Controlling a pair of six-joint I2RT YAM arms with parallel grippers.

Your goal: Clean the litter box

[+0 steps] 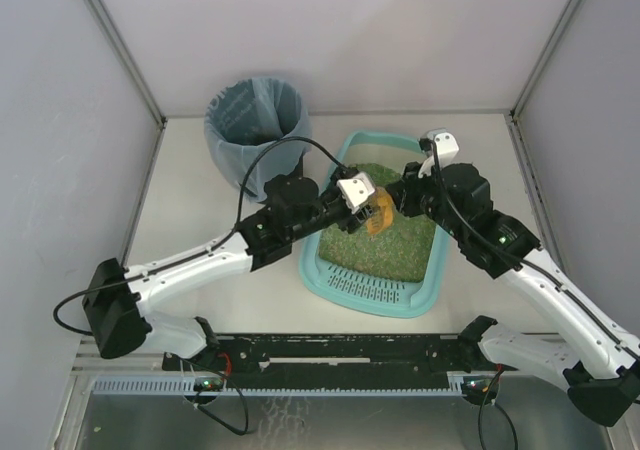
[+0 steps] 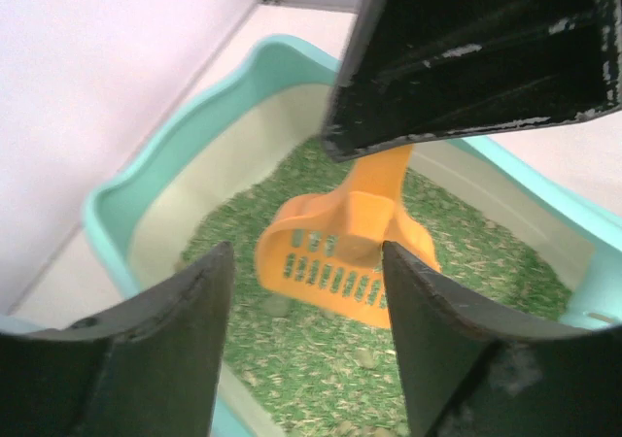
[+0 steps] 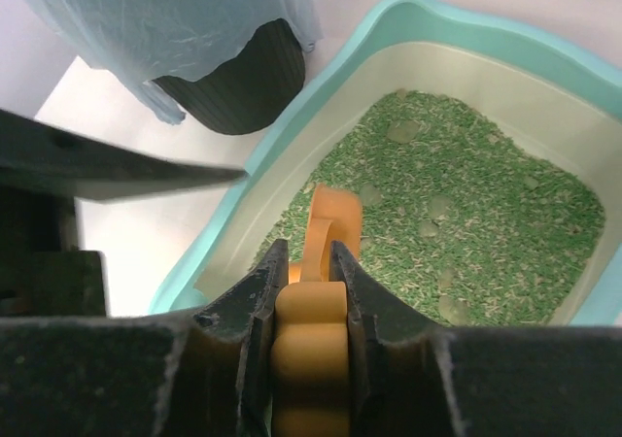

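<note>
Mid-table, between your two arms: the litter box (image 1: 368, 288) lies flat with its slotted grille end toward the bases and the lined bin (image 1: 258, 130) just beside its far left corner.

Your right gripper (image 3: 306, 257) is clamped on the handle of the orange scoop (image 1: 378, 213), holding its slotted bowl low over the litter (image 3: 457, 233); your left gripper (image 2: 303, 262) hovers over the middle of the box with its fingers spread and nothing between them (the scoop shows beyond them, not in them).

Expect the box to handle as a stiff but thin plastic shell; light by itself, weightier with its fill, and likely to flex if lifted by one corner. The smooth moulded surface looks slippery; the rolled rim along a long side is the fair place to pinch, and a hold on each side would keep it level. Tilt it and the loose grains will slide and spill.

The box is shallow and light teal outside, paler cream within, with rounded corners and a wavy rim; green grains cover most of the floor, thinner toward the walls. A few duller, rounder patches may be clumps; the wrist views are too soft to be sure.
</note>
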